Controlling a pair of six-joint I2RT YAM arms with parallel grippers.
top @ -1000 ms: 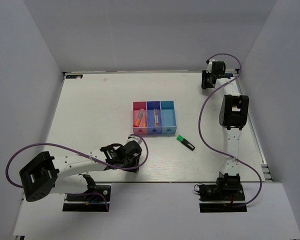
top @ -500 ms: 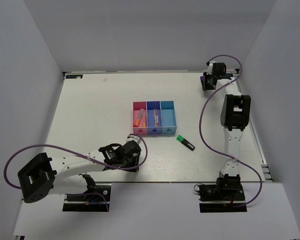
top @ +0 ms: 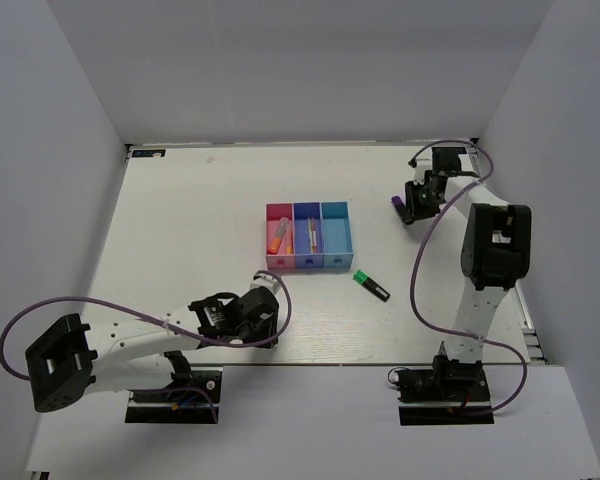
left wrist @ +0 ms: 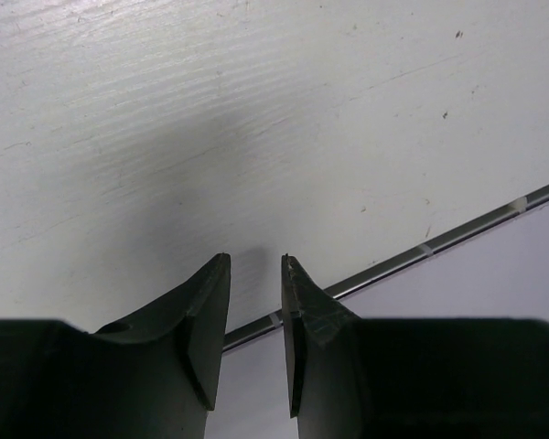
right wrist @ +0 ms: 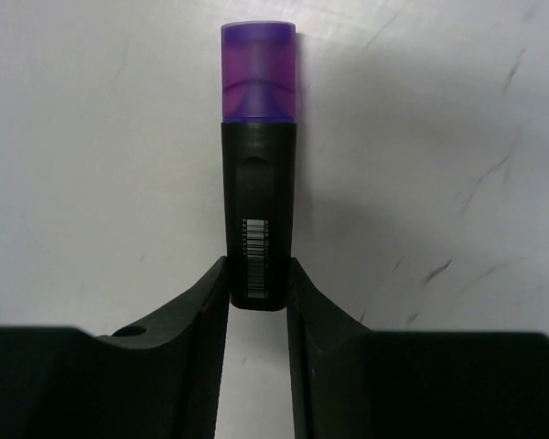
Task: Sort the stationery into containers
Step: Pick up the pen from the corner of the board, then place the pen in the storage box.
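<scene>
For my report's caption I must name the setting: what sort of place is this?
Probably a laboratory robot test cell: a white table closed in by plain walls, two robot arms bolted at its near edge, and small sorting bins.

The left arm point(top: 140, 335) and right arm point(top: 468, 290) had slim white links joined by boxy black joint housings, and each stood on a black base plate point(top: 175, 396) crowded with small wires. A purple cable point(top: 412, 283) ran in loose loops along each arm. The left end effector point(left wrist: 254, 261) and right end effector point(right wrist: 256, 265) carried matte black fingers point(left wrist: 201, 315), wedge-shaped and tapering to thin tips, with a small round hole near one finger's root.
</scene>
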